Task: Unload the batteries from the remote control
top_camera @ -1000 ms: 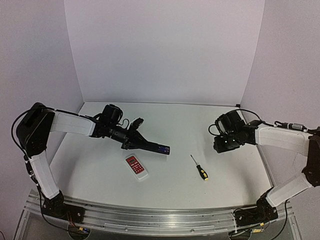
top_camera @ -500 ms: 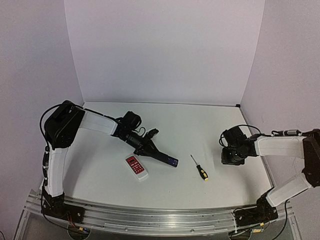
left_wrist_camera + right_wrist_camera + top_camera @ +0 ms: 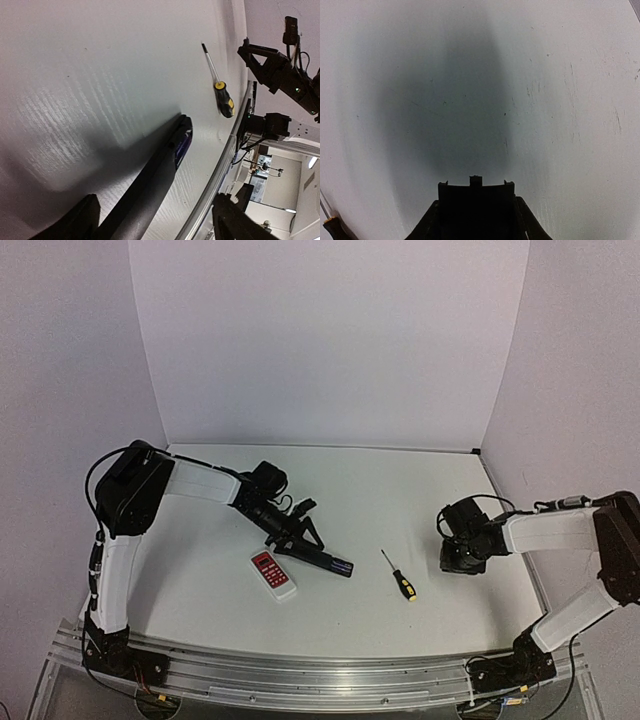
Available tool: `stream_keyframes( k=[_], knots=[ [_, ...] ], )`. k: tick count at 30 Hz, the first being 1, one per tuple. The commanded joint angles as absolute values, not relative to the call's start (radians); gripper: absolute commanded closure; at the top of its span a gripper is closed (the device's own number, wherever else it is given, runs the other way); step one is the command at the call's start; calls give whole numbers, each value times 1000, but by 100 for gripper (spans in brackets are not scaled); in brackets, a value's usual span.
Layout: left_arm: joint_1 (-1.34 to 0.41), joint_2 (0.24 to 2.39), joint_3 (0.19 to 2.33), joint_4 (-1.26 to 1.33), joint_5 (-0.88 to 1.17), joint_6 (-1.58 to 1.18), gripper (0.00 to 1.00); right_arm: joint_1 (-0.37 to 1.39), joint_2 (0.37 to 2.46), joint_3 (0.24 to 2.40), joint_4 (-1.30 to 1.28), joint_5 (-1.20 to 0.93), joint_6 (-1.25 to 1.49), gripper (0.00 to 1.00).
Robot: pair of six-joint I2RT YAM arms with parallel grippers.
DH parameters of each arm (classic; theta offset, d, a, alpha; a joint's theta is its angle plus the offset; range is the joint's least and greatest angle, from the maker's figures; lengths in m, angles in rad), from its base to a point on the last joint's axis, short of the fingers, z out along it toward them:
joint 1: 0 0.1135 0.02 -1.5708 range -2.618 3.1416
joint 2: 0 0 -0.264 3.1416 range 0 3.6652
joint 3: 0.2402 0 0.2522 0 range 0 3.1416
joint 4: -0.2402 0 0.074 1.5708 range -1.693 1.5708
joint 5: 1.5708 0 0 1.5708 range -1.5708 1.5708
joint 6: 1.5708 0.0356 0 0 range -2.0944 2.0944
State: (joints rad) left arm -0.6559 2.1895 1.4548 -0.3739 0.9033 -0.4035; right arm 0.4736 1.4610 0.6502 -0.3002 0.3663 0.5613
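**Small white remote** (image 3: pixel 273 574): lies flat on the table (image 3: pixel 400 490), well to the left of the screwdriver (image 3: pixel 399 576). It has a pale casing and a red face with rows of tiny keys. Any marks on it are too small to read.

**Left gripper** (image 3: pixel 303 536): left of the screwdriver and a little farther back. It is low over the table with its fingers (image 3: pixel 75 220) spread wide. They flank the near end of the black remote, and the wrist view shows no pinch on it.

**Black remote** (image 3: pixel 325 560): a long, slim, dark bar, tilted, with its tip on the table and its near end still raised. It runs from between the left fingers towards the screwdriver. Its tip (image 3: pixel 183 142) shows a glossy purple-blue patch and stops short of the screwdriver's handle, apart from it. No brand or lettering can be read on it.

**Batteries**: no cell can be made out in any view. Whether any sit inside a remote cannot be told.

**Screwdriver**: has a thin metal shaft and a yellow-and-black handle. It lies loose on the table, shaft pointing to the back and handle nearest the arms' bases.

**Right gripper** (image 3: pixel 460 558): just right of the screwdriver, apart from it and pointed down at bare table. Its wrist view shows a black block at the lower edge and part of the screwdriver in the lower-left corner, and whether its fingers are spread or closed cannot be told.
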Motion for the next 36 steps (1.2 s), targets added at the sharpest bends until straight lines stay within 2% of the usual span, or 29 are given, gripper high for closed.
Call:
stream_keyframes(
  k=[1, 3, 7, 10, 13, 15, 20, 24, 36],
  knots=[
    [-659, 2167, 1500, -438, 766, -379, 11, 471, 1486, 659, -286, 370, 578, 60],
    [-660, 2146, 1506, -463, 715, -377, 2, 471, 1492, 663, -285, 369, 578, 58],
    [-659, 2102, 1524, -521, 571, -379, 0, 471, 1500, 669, -285, 363, 579, 52],
    [-660, 2064, 1542, -566, 469, -383, 0, 471, 1490, 673, -286, 339, 569, 40],
    [-660, 2014, 1553, -595, 356, -403, 0, 472, 1467, 684, -287, 274, 519, 18],
    [-660, 1975, 1554, -603, 295, -420, 0, 476, 1442, 691, -286, 233, 478, 14],
    [-660, 1855, 1496, -545, 258, -454, 0, 570, 1400, 721, -293, 202, 361, 11],
    [-660, 1735, 1365, -427, 273, -481, 0, 668, 1435, 756, -297, 190, 318, 13],
    [-660, 1520, 1061, -258, 304, -569, 0, 747, 1653, 829, -303, 83, 306, 36]
  ],
)
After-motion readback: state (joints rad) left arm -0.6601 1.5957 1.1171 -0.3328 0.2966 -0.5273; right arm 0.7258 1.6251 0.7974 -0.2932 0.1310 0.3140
